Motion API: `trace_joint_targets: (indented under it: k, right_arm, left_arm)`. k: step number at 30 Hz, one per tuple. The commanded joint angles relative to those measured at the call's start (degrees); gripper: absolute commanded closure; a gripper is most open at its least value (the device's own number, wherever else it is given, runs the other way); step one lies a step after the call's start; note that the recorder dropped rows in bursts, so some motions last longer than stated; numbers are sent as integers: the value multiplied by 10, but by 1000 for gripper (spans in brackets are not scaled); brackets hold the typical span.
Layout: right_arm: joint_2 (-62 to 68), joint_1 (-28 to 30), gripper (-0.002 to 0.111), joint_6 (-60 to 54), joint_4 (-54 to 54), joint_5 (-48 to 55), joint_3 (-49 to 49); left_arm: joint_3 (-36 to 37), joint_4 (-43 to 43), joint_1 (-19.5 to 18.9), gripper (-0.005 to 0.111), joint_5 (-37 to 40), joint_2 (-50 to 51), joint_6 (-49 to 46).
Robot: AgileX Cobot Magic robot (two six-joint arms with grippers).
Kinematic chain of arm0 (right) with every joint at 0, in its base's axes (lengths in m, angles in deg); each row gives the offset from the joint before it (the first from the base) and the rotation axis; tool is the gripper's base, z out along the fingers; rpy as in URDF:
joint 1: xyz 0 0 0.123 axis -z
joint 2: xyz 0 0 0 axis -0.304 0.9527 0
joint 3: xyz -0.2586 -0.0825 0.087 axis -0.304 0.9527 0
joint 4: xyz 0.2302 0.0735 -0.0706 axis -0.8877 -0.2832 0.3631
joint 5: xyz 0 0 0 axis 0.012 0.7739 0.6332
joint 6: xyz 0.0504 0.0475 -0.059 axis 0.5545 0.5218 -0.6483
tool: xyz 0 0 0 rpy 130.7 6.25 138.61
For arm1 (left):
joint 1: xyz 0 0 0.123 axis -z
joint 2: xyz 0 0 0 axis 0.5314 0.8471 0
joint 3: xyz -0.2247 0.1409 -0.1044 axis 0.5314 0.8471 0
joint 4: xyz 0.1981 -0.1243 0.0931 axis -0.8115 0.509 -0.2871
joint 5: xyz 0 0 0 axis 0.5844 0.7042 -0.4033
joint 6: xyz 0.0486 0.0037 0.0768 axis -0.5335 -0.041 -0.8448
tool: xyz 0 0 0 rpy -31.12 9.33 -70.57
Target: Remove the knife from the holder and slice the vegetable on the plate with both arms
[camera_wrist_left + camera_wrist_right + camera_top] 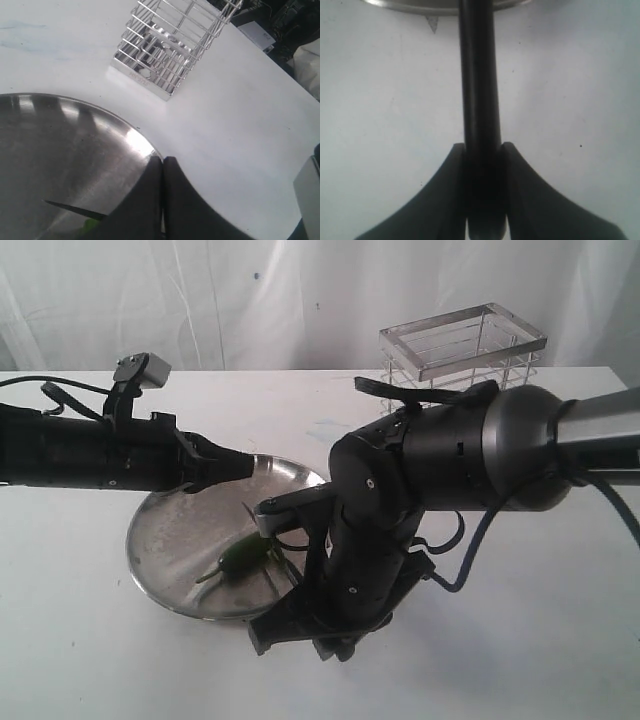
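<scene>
**A:** What is the left claw doing?

**B:** The left gripper has its fingers pressed flat together, with nothing between them. It hangs over the rim of the plate on the holder's side. It does not touch the steel.

**A:** And the right one?

**B:** The right gripper pinches the knife by its black handle. It has a finger on each side, spread only as wide as the handle. The handle runs out over the white table toward the plate's edge.

**A:** Where is the blade?

**B:** Its dark point lies over the plate, just beside the vegetable, which rests on the plate. The holder stands well apart, at the back of the table.
</scene>
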State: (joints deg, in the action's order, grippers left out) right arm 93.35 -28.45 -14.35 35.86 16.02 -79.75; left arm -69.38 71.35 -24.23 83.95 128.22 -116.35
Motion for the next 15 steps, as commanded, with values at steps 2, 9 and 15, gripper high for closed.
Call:
trace_joint_targets:
  k: [2, 9, 15]
  right_arm:
    - [1, 4, 108, -9, -3, -2, 2]
    - [8, 4, 108, -9, -5, -3, 2]
    - [8, 4, 108, -9, -5, -7, 2]
  left_arm:
    - [-3, 14, 2, 107, 7, 9, -20]
    - [-3, 19, 2, 107, 7, 10, -20]
    - [-3, 18, 2, 107, 7, 10, -21]
